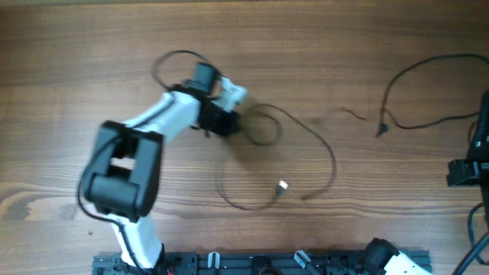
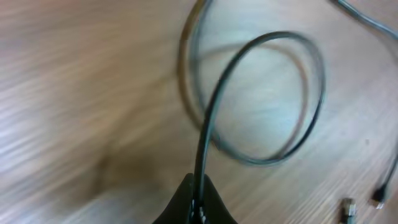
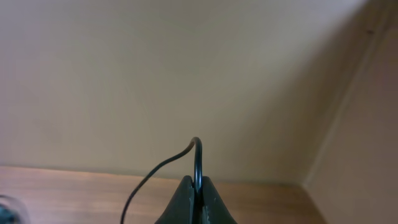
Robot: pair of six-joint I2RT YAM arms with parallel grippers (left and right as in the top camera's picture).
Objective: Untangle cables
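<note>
Two thin black cables are in view, one on the wooden table and one hanging from my right gripper. One cable spreads in loose loops at the centre, with a small plug end. My left gripper is shut on this cable; in the left wrist view the cord rises from my jaws into a loop. The other cable curves at the right, with a plug end. My right gripper at the table's right edge is shut on it; in the right wrist view the cord arches out of my jaws.
The left arm stretches from the front left toward the centre. A rail runs along the front edge. The right wrist view faces a plain wall. Two small plug ends show at the lower right of the left wrist view.
</note>
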